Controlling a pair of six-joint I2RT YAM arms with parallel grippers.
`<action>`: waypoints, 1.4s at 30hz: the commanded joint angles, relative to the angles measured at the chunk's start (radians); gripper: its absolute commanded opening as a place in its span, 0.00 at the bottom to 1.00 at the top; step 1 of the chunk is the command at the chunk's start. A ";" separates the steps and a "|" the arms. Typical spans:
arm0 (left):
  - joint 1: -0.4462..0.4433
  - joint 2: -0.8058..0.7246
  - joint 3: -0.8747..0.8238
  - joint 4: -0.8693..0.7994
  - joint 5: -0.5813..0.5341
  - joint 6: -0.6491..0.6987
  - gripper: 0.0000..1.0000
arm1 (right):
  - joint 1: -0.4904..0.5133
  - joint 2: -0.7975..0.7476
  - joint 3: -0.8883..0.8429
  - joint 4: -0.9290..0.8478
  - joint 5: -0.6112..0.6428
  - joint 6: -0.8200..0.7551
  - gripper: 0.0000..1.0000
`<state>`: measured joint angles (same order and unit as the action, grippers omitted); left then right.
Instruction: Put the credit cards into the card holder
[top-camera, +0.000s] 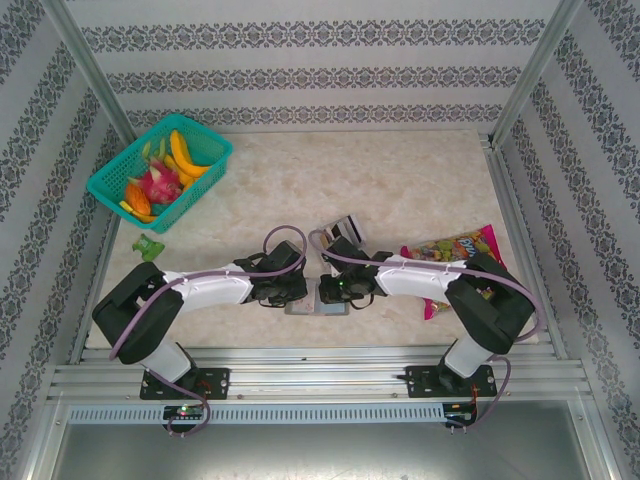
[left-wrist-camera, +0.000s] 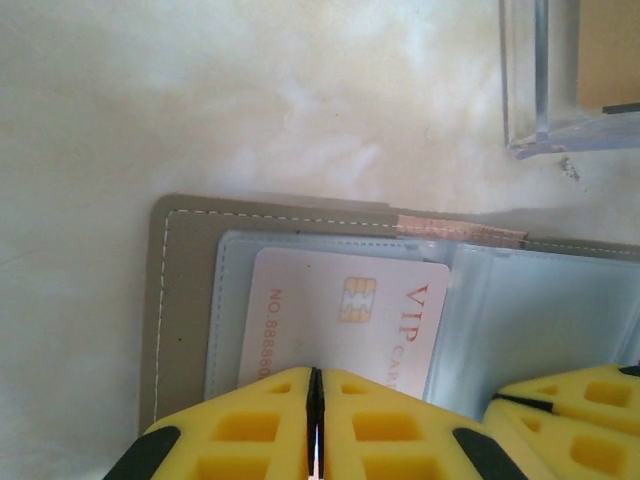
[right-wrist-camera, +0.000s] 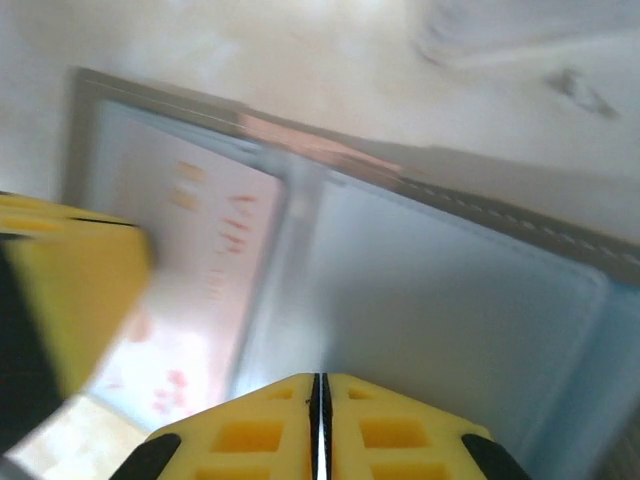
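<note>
Now left gripper (left-wrist-camera: 315, 400) and right gripper (right-wrist-camera: 320, 400) are hanging, jaws slightly open, over the card holder (left-wrist-camera: 185, 290), left wrist showing its VIP card (left-wrist-camera: 330, 300) crisply, right wrist blurring it

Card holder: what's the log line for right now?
card holder: lying open | VIP card: at its clear pocket | left hand: slightly open | right hand: slightly open
</note>
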<state>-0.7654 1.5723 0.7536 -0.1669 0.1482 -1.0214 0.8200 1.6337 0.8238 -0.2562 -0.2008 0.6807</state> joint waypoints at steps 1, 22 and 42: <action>-0.005 0.030 -0.031 -0.038 -0.031 -0.020 0.12 | -0.014 0.025 0.001 -0.135 0.135 -0.028 0.11; 0.055 0.002 0.252 -0.142 -0.010 0.064 0.30 | -0.345 -0.239 0.185 -0.229 0.001 -0.292 0.28; 0.199 0.283 0.420 0.047 0.177 -0.047 0.47 | -0.223 0.123 0.525 -0.398 0.281 -0.432 0.30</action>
<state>-0.5865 1.8423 1.1522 -0.1692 0.2962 -1.0405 0.5877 1.7443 1.3113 -0.6056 -0.0196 0.2768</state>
